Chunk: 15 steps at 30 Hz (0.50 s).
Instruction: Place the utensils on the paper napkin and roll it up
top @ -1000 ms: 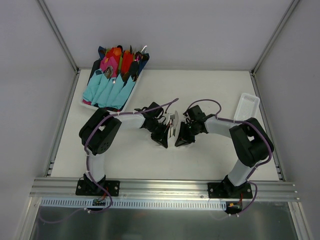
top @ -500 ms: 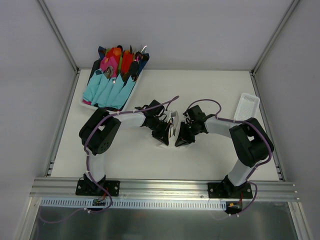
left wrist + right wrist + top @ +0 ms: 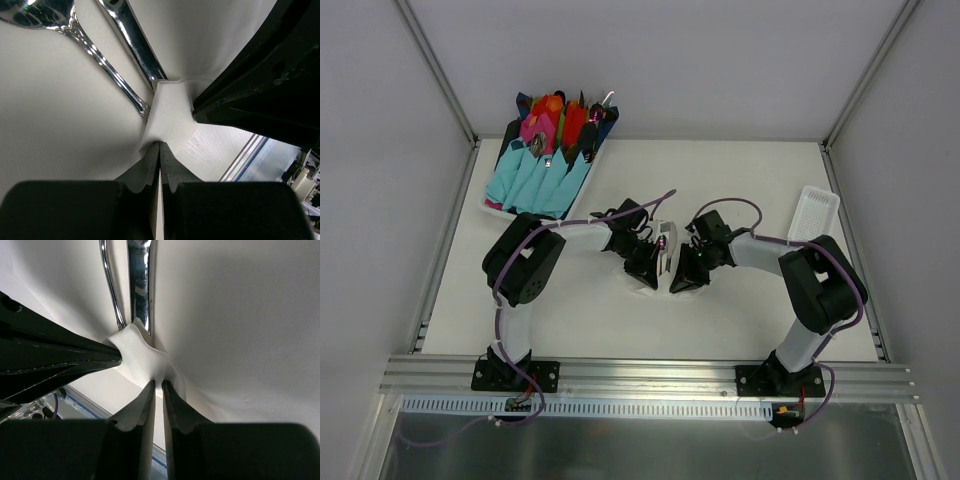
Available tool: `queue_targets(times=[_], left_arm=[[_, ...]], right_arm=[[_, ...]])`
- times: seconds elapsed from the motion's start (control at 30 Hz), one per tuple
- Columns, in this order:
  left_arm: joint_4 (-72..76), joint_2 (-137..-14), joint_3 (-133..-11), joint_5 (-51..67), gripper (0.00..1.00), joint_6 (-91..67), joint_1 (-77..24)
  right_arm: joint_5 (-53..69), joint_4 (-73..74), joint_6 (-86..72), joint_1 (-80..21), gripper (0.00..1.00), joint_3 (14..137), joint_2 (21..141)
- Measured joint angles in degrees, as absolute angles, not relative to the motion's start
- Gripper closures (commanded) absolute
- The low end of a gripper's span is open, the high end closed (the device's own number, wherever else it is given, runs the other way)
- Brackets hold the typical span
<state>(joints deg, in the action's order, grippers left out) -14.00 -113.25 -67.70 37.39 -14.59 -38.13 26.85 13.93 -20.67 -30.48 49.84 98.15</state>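
Grippers meet mid-frame in the top view, both nipping the same bunched-up fold of the thin white paper napkin (image 3: 55,125). On that fold the left gripper (image 3: 160,148) has its jaws pressed tight together, while the right gripper (image 3: 157,386) has its jaws nearly touching with a sliver of paper caught between. Two slender shiny metal utensils (image 3: 139,280) lie side by side on the napkin, ends right at the raised fold. Light-blue, pink and red napkin bundles (image 3: 535,178) sit upper left in the top view, well apart.

The utensils (image 3: 134,44) are polished metal, mirror-glossy with bright glints. The paper napkin (image 3: 60,125) under them is matt white, soft, puckered into creases. My fingers (image 3: 142,170) look like smooth matt black plastic. The far-right tray (image 3: 817,213) looks like white plastic.
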Motion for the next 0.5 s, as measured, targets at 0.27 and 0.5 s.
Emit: queue_targets(times=[0.27, 0.5], left_arm=[[-13.9, -113.3, -67.7, 37.4, 1.00, -15.1, -37.8], [-13.7, -113.7, -67.7, 37.5, 1.00, -16.0, -37.8]], right_arm=[[25.3, 15.6, -19.9, -30.5, 0.84, 49.9, 97.1], [24.6, 17.1, -18.6, -29.7, 0.84, 49.9, 96.9]])
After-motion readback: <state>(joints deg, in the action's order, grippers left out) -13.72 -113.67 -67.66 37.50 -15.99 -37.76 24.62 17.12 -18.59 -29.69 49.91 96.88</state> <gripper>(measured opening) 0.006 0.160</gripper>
